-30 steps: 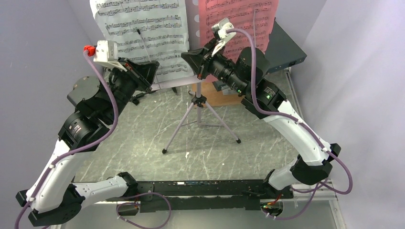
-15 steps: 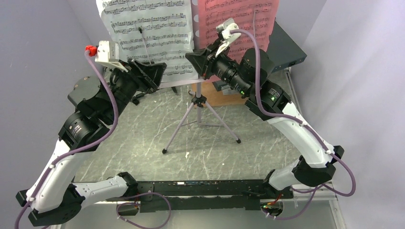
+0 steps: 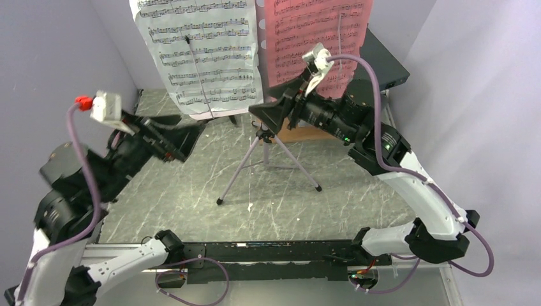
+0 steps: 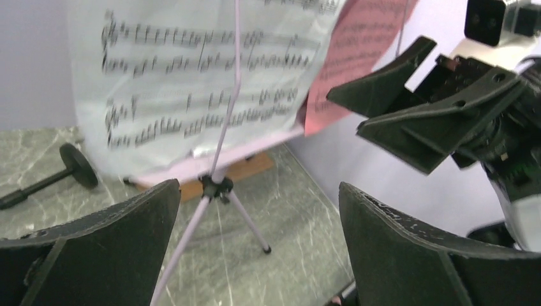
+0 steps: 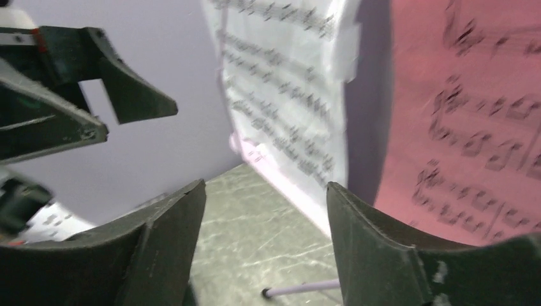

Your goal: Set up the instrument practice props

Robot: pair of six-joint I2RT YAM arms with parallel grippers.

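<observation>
Now I read left pincer [image 4: 258, 191] apart, empty; right pincer [image 5: 266, 188] apart, empty. White sheet [image 4: 178, 83] and tripod [image 4: 215, 187] ahead of left pincer; pink sheet [image 5: 459, 115] ahead of right.

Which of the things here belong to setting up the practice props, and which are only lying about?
For the job: white music sheet, pink music sheet, pale lavender tripod, black mic stand.
Lying about: dark flat box, brown board.

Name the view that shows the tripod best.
Top external: the tripod shows whole, with its hub and spread legs. The left wrist view shows its hub and two legs, slightly blurred; the right wrist view shows only one leg tip.
</observation>
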